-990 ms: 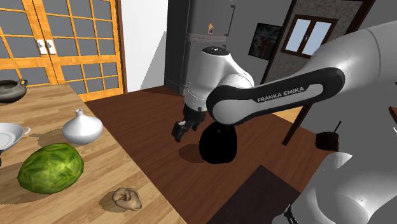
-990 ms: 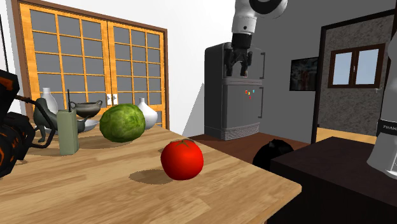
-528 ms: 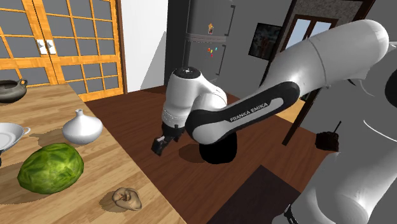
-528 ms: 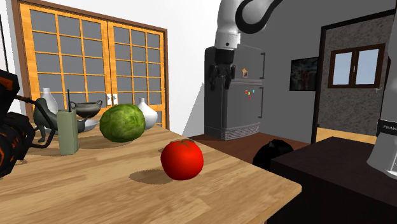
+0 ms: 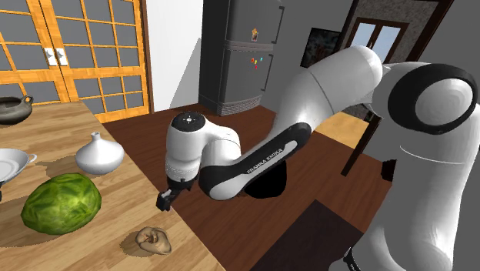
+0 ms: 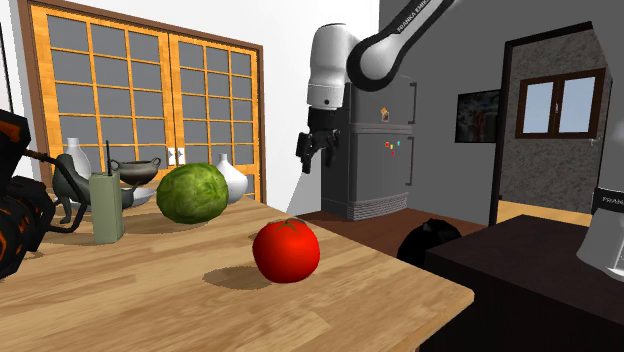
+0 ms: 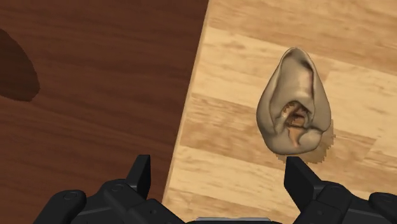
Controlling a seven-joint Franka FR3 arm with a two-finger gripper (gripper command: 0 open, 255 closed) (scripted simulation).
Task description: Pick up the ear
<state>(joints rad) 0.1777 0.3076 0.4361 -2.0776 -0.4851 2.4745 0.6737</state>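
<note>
Here, a tan ear [image 5: 154,241] lies flat on the wooden table [image 5: 127,189], close to its edge and near a green cabbage [image 5: 61,202]. The black gripper [image 5: 165,200] hovers above that edge, near the ear, its fingers [image 7: 141,173] spread apart and holding nothing.

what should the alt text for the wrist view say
A tan model ear lies untouched on a light wooden table, near its edge. The open black gripper hovers above, with the ear ahead of one finger rather than centred between the two. Dark wooden floor lies beyond the table edge.
</note>
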